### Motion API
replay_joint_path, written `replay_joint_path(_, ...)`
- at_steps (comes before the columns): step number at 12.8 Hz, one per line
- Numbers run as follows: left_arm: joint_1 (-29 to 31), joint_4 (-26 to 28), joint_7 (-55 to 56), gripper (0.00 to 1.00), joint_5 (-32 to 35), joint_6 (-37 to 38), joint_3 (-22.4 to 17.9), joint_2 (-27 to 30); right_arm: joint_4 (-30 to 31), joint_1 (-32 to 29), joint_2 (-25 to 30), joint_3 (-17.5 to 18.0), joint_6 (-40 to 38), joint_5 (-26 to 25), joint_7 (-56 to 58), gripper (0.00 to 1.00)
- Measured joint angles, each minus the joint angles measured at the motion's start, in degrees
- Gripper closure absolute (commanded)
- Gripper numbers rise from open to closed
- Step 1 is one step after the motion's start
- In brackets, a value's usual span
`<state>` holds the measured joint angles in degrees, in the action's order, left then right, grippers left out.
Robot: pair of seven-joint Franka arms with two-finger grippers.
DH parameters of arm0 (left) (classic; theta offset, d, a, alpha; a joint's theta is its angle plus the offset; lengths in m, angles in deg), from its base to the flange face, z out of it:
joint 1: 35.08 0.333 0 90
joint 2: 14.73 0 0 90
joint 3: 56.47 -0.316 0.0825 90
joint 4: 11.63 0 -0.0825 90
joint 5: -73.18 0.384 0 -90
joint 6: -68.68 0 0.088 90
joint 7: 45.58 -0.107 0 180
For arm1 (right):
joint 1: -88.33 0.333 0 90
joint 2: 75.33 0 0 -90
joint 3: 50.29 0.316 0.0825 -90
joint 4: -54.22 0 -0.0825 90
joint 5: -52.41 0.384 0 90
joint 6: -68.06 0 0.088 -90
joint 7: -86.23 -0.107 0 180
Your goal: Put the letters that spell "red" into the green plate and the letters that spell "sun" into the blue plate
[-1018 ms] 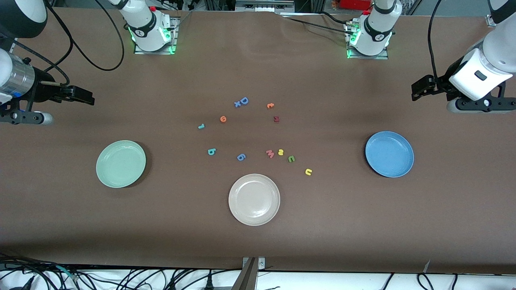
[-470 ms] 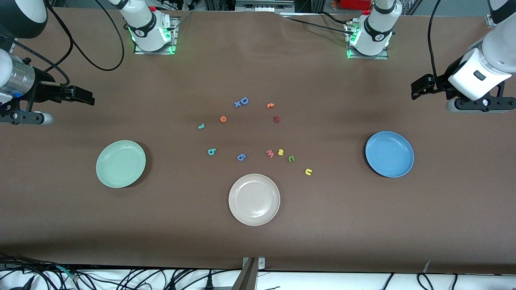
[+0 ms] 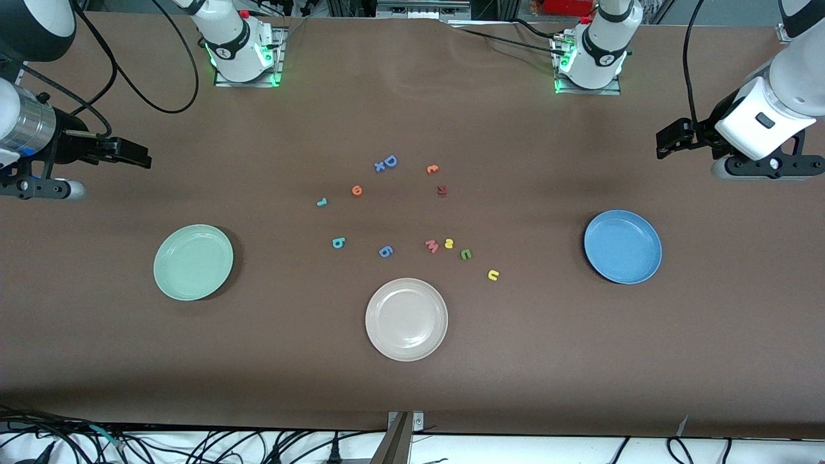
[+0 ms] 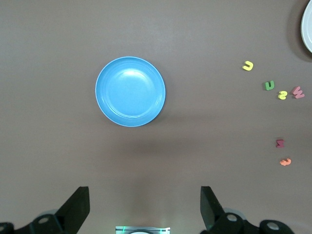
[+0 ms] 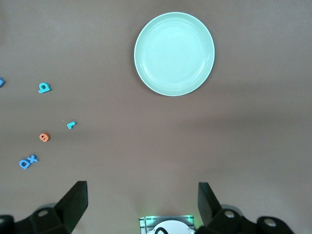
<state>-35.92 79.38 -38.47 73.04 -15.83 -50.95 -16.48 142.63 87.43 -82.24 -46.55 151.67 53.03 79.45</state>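
Both pincers wide open, holding nothing. Left pincer (image 3: 664, 143) hovers over bare desk (image 3: 580, 361) at the left arm's end, right pincer (image 3: 138, 156) likewise at the right arm's end. Green plate (image 3: 193, 262) and blue plate (image 3: 622, 247) hold nothing. All letters lie loose mid-desk: teal r (image 3: 321, 202), orange e (image 3: 356, 190), teal d (image 3: 338, 243); yellow s (image 3: 449, 243), with green n (image 3: 465, 254) at its 4 o'clock, yellow u (image 3: 493, 275) nearest the blue plate.
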Motion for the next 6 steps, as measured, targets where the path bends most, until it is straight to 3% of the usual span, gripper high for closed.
replay_joint_path(6, -0.75, -0.48, 0.0, 0.0, -0.04, 1.14, 1.0, 0.06, 0.0, 0.0, -0.03, 0.0, 0.0, 0.0, 0.0, 0.0)
